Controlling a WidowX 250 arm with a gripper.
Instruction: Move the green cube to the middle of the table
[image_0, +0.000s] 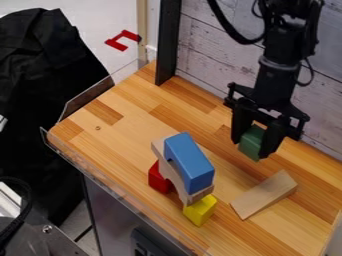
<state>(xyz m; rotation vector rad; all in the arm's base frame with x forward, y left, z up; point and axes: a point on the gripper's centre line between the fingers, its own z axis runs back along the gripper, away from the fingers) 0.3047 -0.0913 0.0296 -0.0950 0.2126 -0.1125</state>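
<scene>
End effector (251, 149) is hanging down at the right rear part of the counter (100, 145), near the whitewashed plank wall (214, 45), and is clamping on the green cube (252, 142). Cube is sitting between the two fingers, one on each side, its lower end poking out between the tips; can't tell if its underside is touching wood. Nearer the camera, a plain wood block (264, 194) is lying on the counter, apart from everything else, running diagonally. Left of that, a small build is standing: red block (158, 180) and yellow block (200, 211) are sitting at the bottom, natural wood arch (175, 177) is bridging them, blue block (190, 162) is resting on top of the arch. Green cube is staying clear of the build, to its right and farther back. Black post (168, 42) is standing at the counter's rear edge, clear plastic guard (120, 200) is running along the front-left edge. Dark cloth (40, 75) is hanging beyond the left side.
</scene>
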